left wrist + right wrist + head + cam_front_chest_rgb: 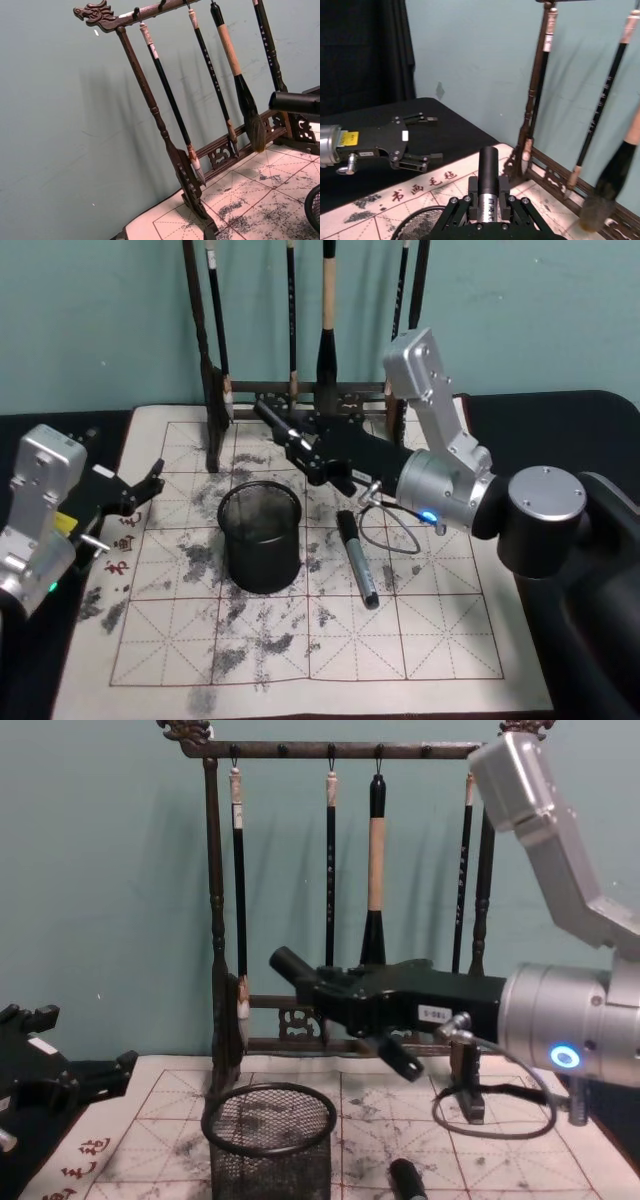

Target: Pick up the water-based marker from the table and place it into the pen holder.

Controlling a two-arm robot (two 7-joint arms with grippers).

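1. Forearm of the right arm runs from the right edge of the head view toward frame centre. The right gripper [312,460] ends above and just behind the pen holder [262,560].
2. Right gripper fingers are pressed onto the water-based marker [275,423] and pinch its barrel.
3. In the chest view the held marker sits at frame centre, tilted. One end points to the upper left and the other to the lower right. It is clear of the table and higher than the holder's rim.
4. Left arm rests at the left edge of the head view. The left gripper [148,485] has its fingers spread with nothing between them, at the left border of the ink-stained mat [430,640].
5. A second marker [357,560] lies flat on the mat, near the holder's right side but apart from it.
6. The brush rack [300,395] stands upright at upper centre.
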